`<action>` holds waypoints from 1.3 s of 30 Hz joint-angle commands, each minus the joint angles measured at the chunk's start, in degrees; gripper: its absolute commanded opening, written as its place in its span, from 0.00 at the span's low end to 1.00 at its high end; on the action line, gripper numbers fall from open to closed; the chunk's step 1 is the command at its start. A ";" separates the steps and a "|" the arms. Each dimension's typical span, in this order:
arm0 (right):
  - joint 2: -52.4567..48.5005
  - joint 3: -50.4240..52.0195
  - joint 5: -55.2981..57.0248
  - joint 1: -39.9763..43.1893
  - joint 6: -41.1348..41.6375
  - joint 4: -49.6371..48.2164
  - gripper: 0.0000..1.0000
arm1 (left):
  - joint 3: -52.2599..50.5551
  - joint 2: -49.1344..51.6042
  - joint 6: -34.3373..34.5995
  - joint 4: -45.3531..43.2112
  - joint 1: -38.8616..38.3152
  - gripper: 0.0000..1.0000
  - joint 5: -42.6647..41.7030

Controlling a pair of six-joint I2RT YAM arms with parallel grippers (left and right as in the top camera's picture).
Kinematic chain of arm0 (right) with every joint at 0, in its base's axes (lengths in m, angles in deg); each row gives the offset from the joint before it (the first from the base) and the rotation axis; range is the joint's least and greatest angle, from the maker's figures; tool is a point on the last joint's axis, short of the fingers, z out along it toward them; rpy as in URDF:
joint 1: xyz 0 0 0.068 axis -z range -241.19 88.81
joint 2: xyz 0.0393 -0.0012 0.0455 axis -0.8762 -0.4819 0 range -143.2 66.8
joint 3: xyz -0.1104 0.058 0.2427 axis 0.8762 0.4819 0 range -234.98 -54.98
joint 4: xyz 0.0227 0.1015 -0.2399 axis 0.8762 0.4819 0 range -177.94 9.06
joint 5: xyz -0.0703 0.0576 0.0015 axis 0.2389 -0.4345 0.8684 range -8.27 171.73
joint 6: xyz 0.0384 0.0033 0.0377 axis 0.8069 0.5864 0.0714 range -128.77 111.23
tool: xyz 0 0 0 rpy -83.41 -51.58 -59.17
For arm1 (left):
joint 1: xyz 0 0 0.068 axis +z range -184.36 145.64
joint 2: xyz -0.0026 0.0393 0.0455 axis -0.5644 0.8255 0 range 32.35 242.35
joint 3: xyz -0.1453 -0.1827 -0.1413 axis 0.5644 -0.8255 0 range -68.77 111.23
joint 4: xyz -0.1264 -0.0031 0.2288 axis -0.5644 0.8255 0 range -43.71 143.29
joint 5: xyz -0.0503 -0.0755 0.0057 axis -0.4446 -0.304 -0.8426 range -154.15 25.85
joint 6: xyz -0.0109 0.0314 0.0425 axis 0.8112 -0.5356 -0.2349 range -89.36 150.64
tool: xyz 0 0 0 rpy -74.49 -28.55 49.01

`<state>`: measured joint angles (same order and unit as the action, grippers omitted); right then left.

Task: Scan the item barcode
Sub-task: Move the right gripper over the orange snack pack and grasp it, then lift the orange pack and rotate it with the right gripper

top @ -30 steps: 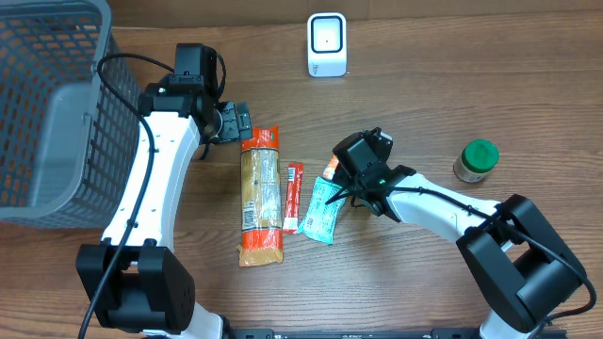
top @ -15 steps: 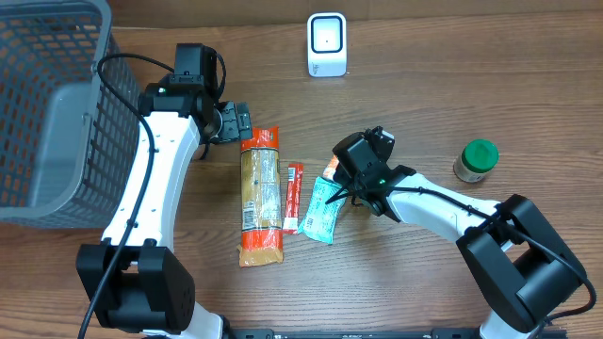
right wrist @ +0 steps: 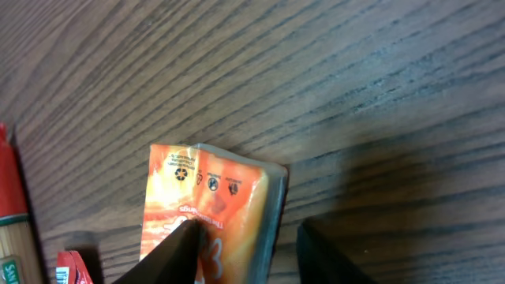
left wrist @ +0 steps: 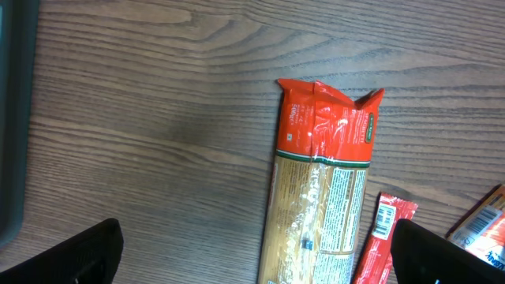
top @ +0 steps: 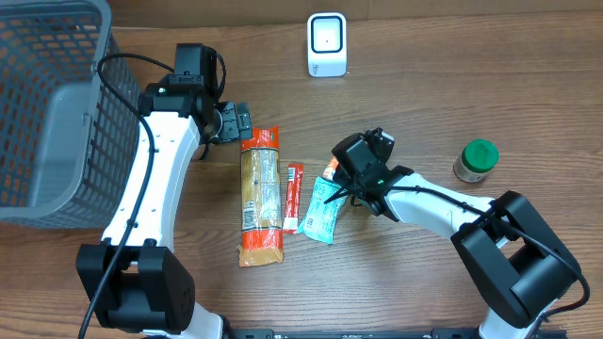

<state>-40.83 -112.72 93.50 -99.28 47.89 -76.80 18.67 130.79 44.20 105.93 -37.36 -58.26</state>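
A white scanner (top: 327,44) stands at the back of the table. Three items lie in a row: a long pasta packet (top: 261,198), a thin red stick packet (top: 292,196) and an orange and teal packet (top: 318,215). My right gripper (top: 341,188) hangs low over the orange packet (right wrist: 213,209). In the right wrist view the right gripper (right wrist: 248,237) is part open, straddling the packet's right edge. One finger (right wrist: 170,256) lies over its face and the other stands apart on the table side. My left gripper (top: 231,122) is open wide above the pasta packet's (left wrist: 323,197) red top end, holding nothing.
A grey wire basket (top: 47,113) fills the left side. A small jar with a green lid (top: 476,160) stands at the right. The red stick packet (left wrist: 383,244) shows a barcode near my left gripper's right finger.
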 commanded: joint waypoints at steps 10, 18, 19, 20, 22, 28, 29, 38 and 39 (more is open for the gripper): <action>-0.44 0.42 -1.36 -0.04 0.33 -0.09 0.04 | 0.87 -0.70 -0.26 0.02 -0.02 1.00 0.63; 0.02 0.39 -3.93 -0.02 0.33 2.12 0.04 | 0.87 -0.70 -0.26 0.02 -0.02 1.00 0.63; 0.55 0.39 -3.93 0.07 0.33 2.80 0.04 | 0.87 -0.70 -0.26 0.02 -0.02 1.00 0.66; 1.29 0.39 -3.93 0.28 0.33 3.82 0.04 | 0.87 -0.70 -0.26 0.02 -0.02 1.00 0.63; 3.43 0.39 -3.93 1.01 0.31 6.08 0.04 | 0.87 -0.70 -0.26 0.02 -0.02 1.00 0.63; 12.57 0.39 -10.93 4.24 -5.18 10.08 0.04 | 0.87 -0.70 -0.26 0.02 -0.02 1.00 0.63; 14.05 0.39 -13.49 4.74 -6.21 10.27 0.04 | 0.87 -0.70 -0.26 0.02 -0.02 1.00 0.63; 22.99 0.39 -35.52 9.40 -16.85 10.45 0.04 | 0.87 -0.70 -0.26 0.02 -0.02 1.00 0.63; 23.80 0.39 -38.25 9.97 -18.43 10.49 0.04 | 0.87 -0.70 -0.26 0.02 -0.02 1.00 0.63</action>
<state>-20.15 -112.54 67.66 -90.99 36.48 -66.05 18.67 130.79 44.20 105.95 -37.36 -58.23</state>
